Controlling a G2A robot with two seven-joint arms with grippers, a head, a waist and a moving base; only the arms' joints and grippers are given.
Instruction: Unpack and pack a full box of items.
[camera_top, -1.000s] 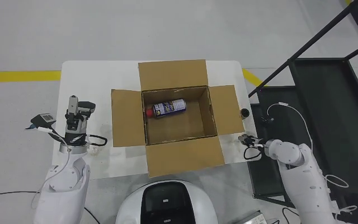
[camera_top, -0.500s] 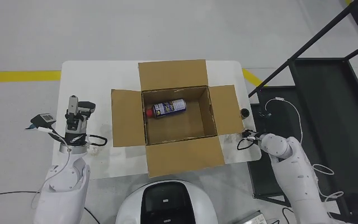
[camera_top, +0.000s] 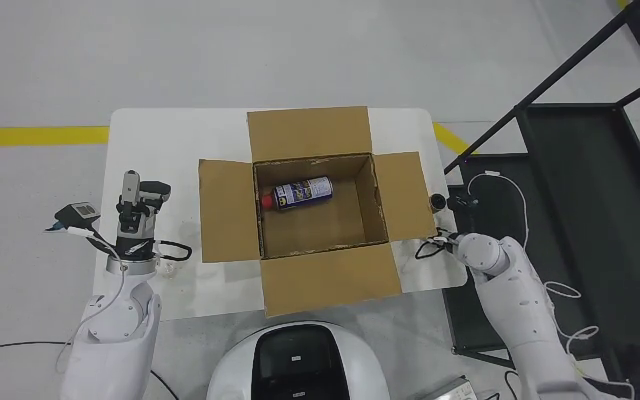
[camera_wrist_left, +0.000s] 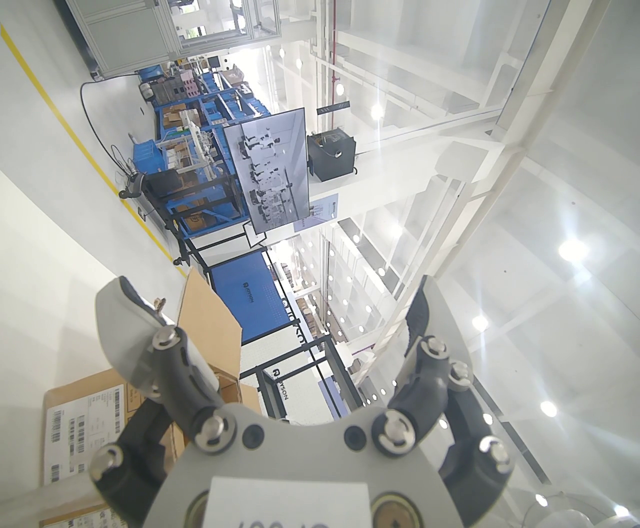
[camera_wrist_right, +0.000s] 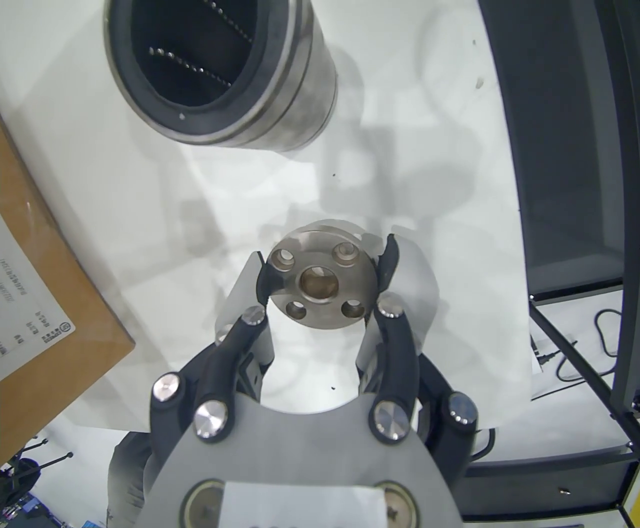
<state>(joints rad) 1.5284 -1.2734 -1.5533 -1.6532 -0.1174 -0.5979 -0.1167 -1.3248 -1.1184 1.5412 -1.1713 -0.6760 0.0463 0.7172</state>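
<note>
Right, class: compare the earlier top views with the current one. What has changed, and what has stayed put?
The right gripper, closed on a metal flange, has shifted slightly along the table toward the cardboard box, its forearm swinging with it. No grab or release is visible. The left gripper, the box, the spray can inside it and the metal cylinder stayed put.

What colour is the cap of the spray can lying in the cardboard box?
Red; the cap shows best in the top view.
</note>
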